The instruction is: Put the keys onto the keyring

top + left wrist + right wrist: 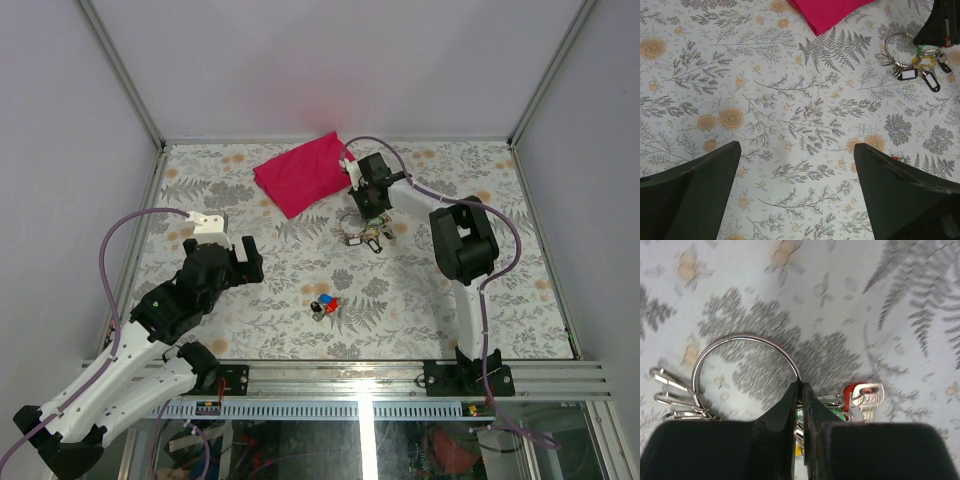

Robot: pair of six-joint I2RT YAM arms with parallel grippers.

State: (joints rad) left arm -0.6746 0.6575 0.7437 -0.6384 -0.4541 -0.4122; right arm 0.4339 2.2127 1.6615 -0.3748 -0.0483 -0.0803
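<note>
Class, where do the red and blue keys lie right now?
In the top view the keys lie near the front centre of the table, well apart from the keyring, which is farther back and slightly right.

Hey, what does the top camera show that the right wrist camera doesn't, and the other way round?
Only the top view: the red and blue keys lying loose, well apart from the ring, the cloth at the back, and the left arm. Only the right wrist view: the right claw pinched shut on the keyring wire, with a red-tagged key beside it. Both: the keyring and the floral table.
</note>
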